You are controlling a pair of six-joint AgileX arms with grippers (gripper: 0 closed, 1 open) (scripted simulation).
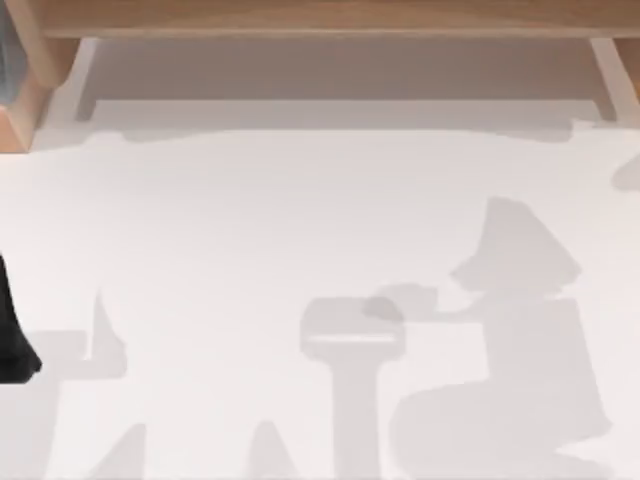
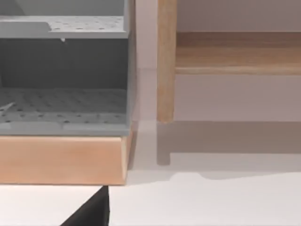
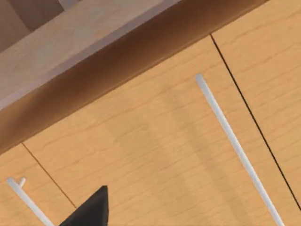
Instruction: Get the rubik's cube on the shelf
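The rubik's cube is out of view. The shelf (image 1: 320,18) is a long light-brown board across the far edge of the top view, with pale side supports (image 1: 45,70) at its ends. The left wrist view shows its board (image 2: 235,54) and one upright post (image 2: 165,61) above the white table. My left arm (image 1: 15,340) is a black shape at the table's left edge, and a dark tip of my left gripper (image 2: 91,212) faces the shelf's left end. A dark tip of my right gripper (image 3: 91,209) hangs in front of wooden panels.
A grey perforated rack (image 2: 63,70) on a wooden block (image 2: 61,160) stands left of the shelf post. Wooden cabinet fronts with white bar handles (image 3: 235,146) lie under a wooden ledge (image 3: 70,42). Arm shadows (image 1: 500,330) fall on the white table (image 1: 250,220).
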